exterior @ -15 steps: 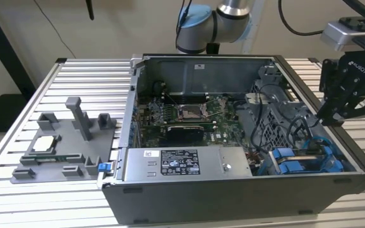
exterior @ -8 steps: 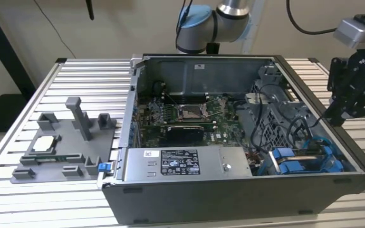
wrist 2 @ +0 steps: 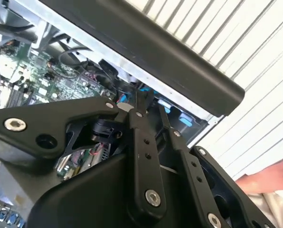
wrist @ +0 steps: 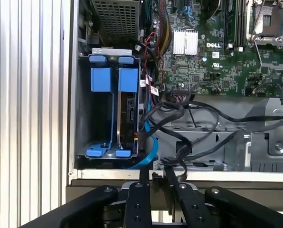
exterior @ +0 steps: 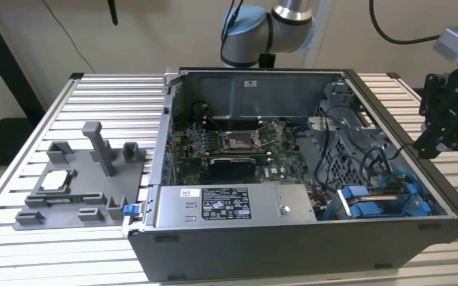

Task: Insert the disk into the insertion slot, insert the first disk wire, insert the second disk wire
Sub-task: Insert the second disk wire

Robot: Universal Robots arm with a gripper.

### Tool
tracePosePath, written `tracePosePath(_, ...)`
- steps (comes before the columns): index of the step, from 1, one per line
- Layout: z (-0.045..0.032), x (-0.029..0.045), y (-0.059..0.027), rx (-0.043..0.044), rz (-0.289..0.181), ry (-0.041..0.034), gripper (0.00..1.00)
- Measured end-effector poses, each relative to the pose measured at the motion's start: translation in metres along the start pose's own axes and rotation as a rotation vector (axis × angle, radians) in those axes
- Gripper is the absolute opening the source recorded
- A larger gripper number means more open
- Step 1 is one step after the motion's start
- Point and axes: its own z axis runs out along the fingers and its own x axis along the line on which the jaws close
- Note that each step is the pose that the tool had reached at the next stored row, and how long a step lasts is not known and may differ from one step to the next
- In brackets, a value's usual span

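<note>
Pincer (exterior: 434, 143) hangs just outside the PC case (exterior: 293, 250) at its 3 o'clock, pinched narrow, holding nothing. The blue-railed insertion slot (exterior: 380, 201) sits in the case's 4 o'clock corner.

The arm (exterior: 293, 9), at twelve o'clock in the exterior view, is a silver tube on a grey joint with a light blue cap (exterior: 241, 24) and a black cable (exterior: 384, 34) beside it, and the gripper (exterior: 438, 143) at three o'clock is matt black with white lettering, its flat link bars (wrist: 134, 204) pinned by silver screws (wrist 2: 152, 197).
</note>
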Motion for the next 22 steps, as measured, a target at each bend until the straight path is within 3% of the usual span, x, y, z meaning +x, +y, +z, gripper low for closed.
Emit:
tracePosePath(2, 0.0002, 0.0002, -0.0005, -0.0001, -0.004, -0.0255, 1.00)
tracePosePath(6, 0.0010, 0.0050, -0.0021, -0.0002, -0.007, -0.0302, 1.00)
tracePosePath(8, 0.0022, 0.0082, -0.0026, -0.0001, -0.008, -0.0368, 1.00)
tracePosePath(9, 0.0027, 0.0097, -0.0028, 0.0000, -0.008, -0.0407, 0.00)
tracePosePath(17, 0.0059, 0.0217, -0.0031, 0.0045, -0.011, -0.0936, 0.00)
tracePosePath(19, 0.0062, 0.0235, -0.0031, 0.0056, -0.012, -0.1099, 0.00)
tracePosePath(22, 0.0061, 0.0251, -0.0030, 0.0056, -0.012, -0.1209, 0.00)
